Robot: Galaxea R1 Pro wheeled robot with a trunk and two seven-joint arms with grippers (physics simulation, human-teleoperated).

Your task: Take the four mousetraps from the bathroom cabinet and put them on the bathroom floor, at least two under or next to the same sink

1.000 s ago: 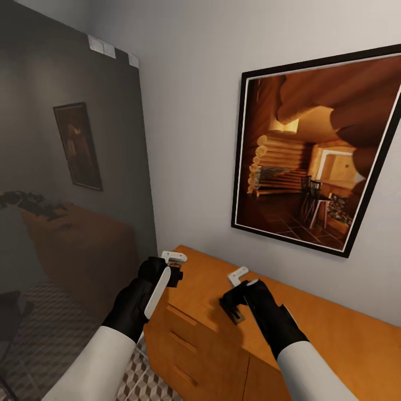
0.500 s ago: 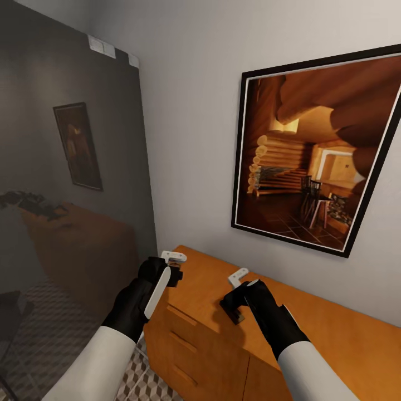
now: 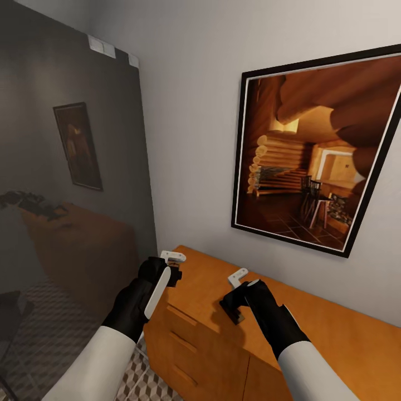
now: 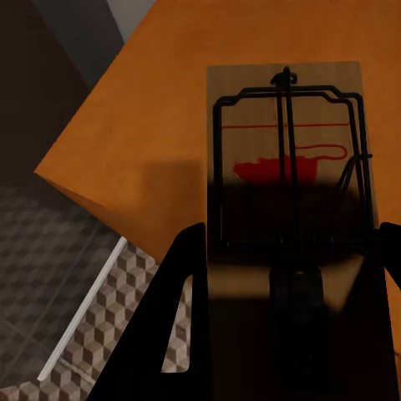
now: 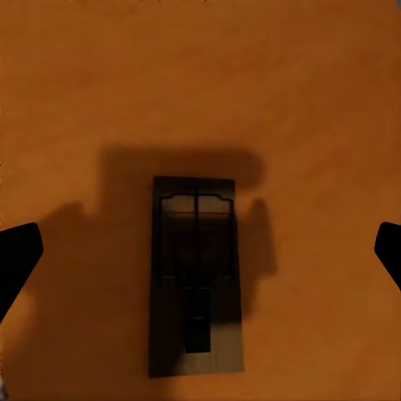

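Note:
One mousetrap (image 4: 288, 150), a wooden board with a dark wire frame and a red mark, sits between the fingers of my left gripper (image 4: 288, 276). That gripper (image 3: 172, 267) is shut on it over the left corner of the orange-brown cabinet (image 3: 211, 345). A second mousetrap (image 5: 196, 284) lies flat in shadow on the cabinet top (image 5: 317, 100). My right gripper (image 5: 200, 251) hovers above it, open, with its fingertips (image 5: 17, 251) wide apart on either side. From the head view my right gripper (image 3: 236, 287) is over the middle of the cabinet top. Cube-patterned bathroom floor (image 4: 75, 276) lies below the cabinet corner.
A large framed picture (image 3: 317, 150) hangs on the wall behind the cabinet. A dark reflective panel (image 3: 72, 167) stands to the left, meeting the floor (image 3: 139, 384) at a white strip (image 4: 83, 326). Drawer fronts with bar handles (image 3: 184, 340) face me.

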